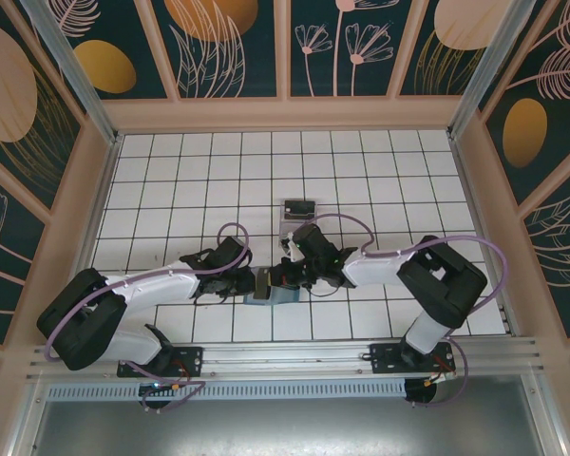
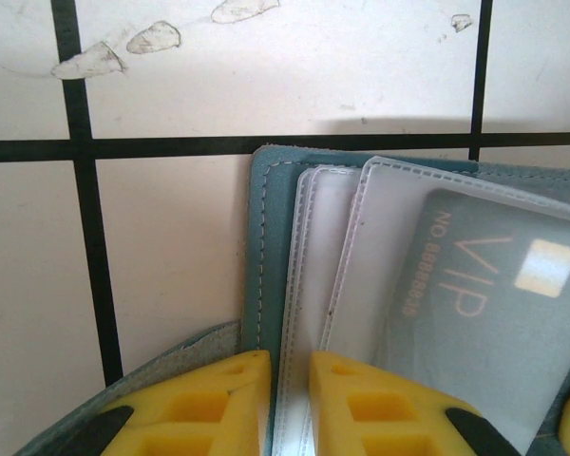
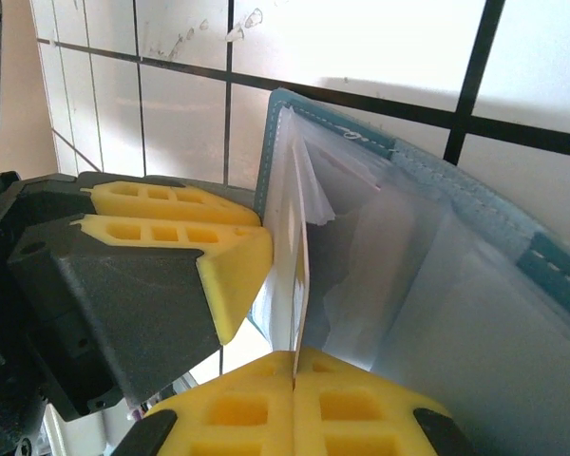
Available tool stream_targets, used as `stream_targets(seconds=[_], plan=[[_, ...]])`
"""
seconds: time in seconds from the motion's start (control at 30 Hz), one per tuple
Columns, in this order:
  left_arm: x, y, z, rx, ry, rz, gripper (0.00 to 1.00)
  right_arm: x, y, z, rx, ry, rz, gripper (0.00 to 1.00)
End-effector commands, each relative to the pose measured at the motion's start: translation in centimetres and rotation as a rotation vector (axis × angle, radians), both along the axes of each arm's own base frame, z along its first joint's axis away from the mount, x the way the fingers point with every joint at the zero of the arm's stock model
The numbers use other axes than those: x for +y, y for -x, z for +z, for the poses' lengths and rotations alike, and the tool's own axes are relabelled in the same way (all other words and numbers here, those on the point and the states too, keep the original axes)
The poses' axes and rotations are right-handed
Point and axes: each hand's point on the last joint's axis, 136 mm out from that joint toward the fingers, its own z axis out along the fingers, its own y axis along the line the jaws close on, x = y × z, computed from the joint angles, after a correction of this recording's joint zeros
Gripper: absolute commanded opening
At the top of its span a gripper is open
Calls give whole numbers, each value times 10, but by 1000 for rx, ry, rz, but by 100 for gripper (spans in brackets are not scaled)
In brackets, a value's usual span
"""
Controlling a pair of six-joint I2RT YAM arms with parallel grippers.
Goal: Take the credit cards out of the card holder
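bolted at the near edge, bent both elbows outward and reached inward to meet low over the near-middle tiles. clamped the left gripper (image 2: 290,366) narrowly on the left edge of the teal card holder (image 2: 266,247), lying open on the table (image 1: 171,180). pinched the right gripper (image 3: 294,366) fully closed on a thin pale card (image 3: 300,275), edge-on among the clear sleeves. from the left wrist, read "vip" on a dark card (image 2: 494,304) inside a sleeve. from the right wrist, saw the left fingers (image 3: 180,233) against the holder's rim. farther off from above, caught a clear tray (image 1: 294,226), something dark in it.
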Motion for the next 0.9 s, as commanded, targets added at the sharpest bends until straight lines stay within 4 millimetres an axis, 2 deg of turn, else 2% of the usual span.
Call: stream_targets(seconds=[0.0,0.2,0.37,0.73,0.87], plan=[[26,24,-30,95,-116,-9,20,-3,-6,10,-45,9,-19,5],[26,24,-29,95,-115,-17,20,-15,-5,2,-32,86,-34,4],[24,19,-22,70,-112,-23,20,-23,-4,3,-42,134,-34,3],[14,-5,10,-56,-69,-8,22,-45,-15,26,-144,220,-30,0],[12,-14,20,-102,-68,-6,22,-52,-26,44,-230,245,-7,0]])
